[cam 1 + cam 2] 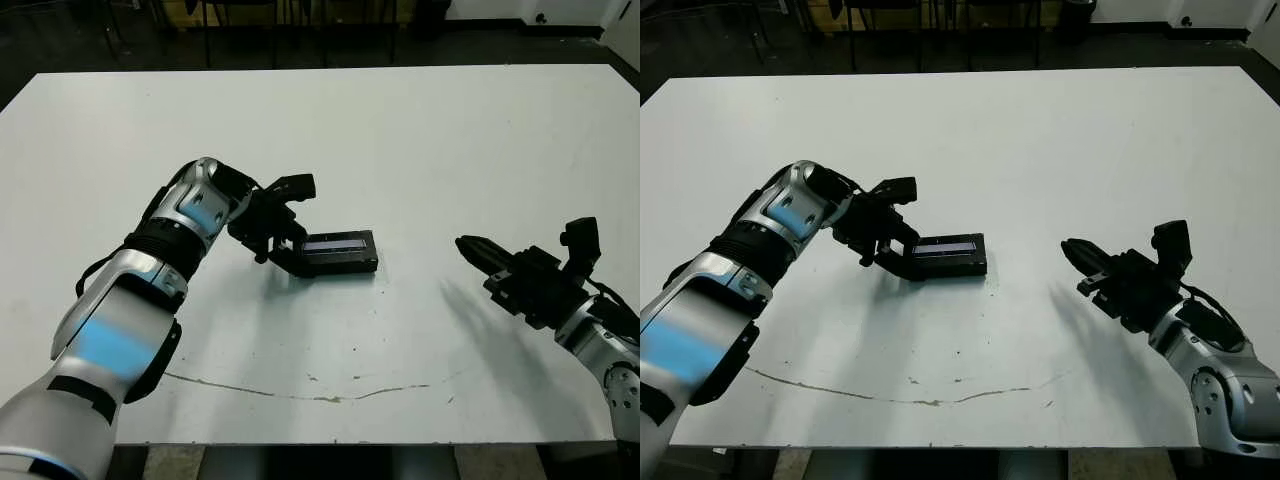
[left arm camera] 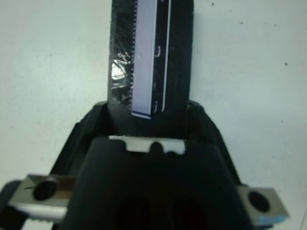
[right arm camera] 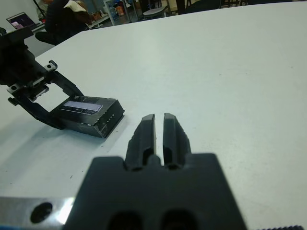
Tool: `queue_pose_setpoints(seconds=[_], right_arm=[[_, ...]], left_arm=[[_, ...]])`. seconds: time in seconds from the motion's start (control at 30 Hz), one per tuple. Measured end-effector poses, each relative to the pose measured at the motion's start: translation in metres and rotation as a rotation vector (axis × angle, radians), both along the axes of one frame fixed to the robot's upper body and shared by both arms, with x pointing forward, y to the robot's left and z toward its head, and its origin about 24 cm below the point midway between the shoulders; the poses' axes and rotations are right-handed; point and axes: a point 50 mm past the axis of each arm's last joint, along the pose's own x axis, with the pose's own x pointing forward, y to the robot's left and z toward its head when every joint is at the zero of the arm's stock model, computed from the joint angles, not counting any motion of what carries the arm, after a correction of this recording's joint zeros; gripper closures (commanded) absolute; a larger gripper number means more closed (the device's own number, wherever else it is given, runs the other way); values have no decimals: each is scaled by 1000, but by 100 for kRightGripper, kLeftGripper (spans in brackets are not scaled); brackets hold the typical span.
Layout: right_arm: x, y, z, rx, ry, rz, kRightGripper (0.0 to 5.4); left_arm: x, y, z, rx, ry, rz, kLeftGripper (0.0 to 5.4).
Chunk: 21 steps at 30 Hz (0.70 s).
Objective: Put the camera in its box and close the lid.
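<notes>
Box [image 1: 340,252] sits closed on the white table [image 1: 400,130], just left of frame centre in the left eye view; lid [image 3: 82,106] is on top, silvery label strip facing up (the camera itself cannot be seen). Left gripper [image 1: 290,225] is at the box's left end, one finger on each long side of the box; whether it is actually clamping the box cannot be told. Right gripper [image 3: 159,136] hangs well apart at lower right, fingers pressed nearly together, holding nothing.
</notes>
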Motion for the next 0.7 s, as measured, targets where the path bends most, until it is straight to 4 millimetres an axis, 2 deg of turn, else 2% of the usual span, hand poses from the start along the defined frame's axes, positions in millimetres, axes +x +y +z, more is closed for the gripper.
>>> queue_pose_setpoints(seconds=[0.1, 0.4, 0.6, 0.7], right_arm=[[-1, 1, 0, 19, -5, 13, 540], [0, 0, -1, 20, -1, 9, 540], [0, 0, -1, 19, 0, 10, 540], [1, 0, -1, 18, 0, 6, 540]], left_arm=[[0, -1, 1, 20, -24, -14, 278], [-3, -12, 0, 62, -74, -95, 112], [-3, -8, -1, 64, -66, -76, 6], [-3, -1, -1, 75, -51, -55, 3]])
